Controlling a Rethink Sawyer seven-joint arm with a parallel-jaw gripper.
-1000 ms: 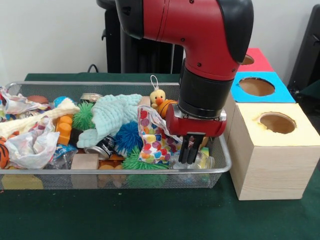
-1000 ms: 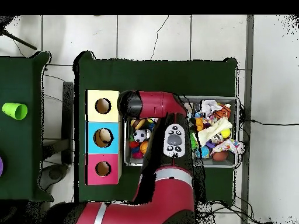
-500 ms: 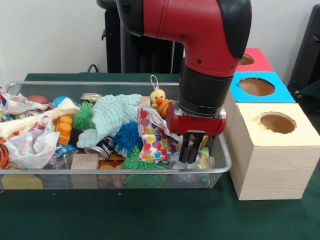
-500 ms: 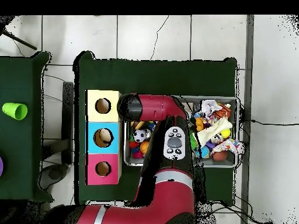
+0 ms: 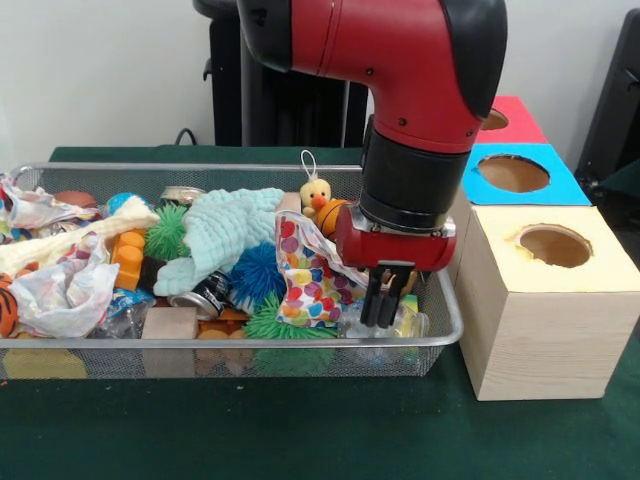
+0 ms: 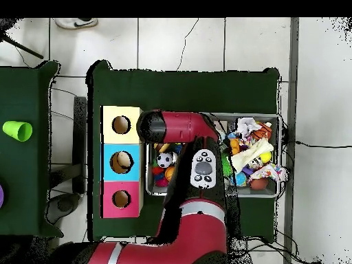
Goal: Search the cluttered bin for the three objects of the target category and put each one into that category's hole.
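My gripper (image 5: 383, 306) hangs low in the right end of the wire bin (image 5: 230, 352), its black fingers shut with nothing visible between them. It sits just right of a polka-dot pouch (image 5: 310, 278) and above a clear plastic item (image 5: 408, 320). Behind it are a yellow duck toy (image 5: 316, 192) and a small basketball (image 5: 329, 214). Three boxes with holes stand right of the bin: wooden-yellow (image 5: 555, 245), blue (image 5: 513, 173), red (image 5: 497, 120). In the overhead view the arm (image 6: 199, 161) covers the gripper; a soccer ball (image 6: 163, 159) shows beside it.
The bin also holds a mint cloth (image 5: 228, 232), blue (image 5: 258, 272) and green (image 5: 166, 232) spiky balls, a can (image 5: 205, 295), a wooden block (image 5: 170, 323) and crumpled wrappers (image 5: 62, 290). A green cup (image 6: 18, 130) lies on the side table. A person's shoe (image 6: 75, 23) shows at the top.
My gripper has not moved, staying low in the bin with fingers shut. A shoe has appeared at the top edge of the overhead view.
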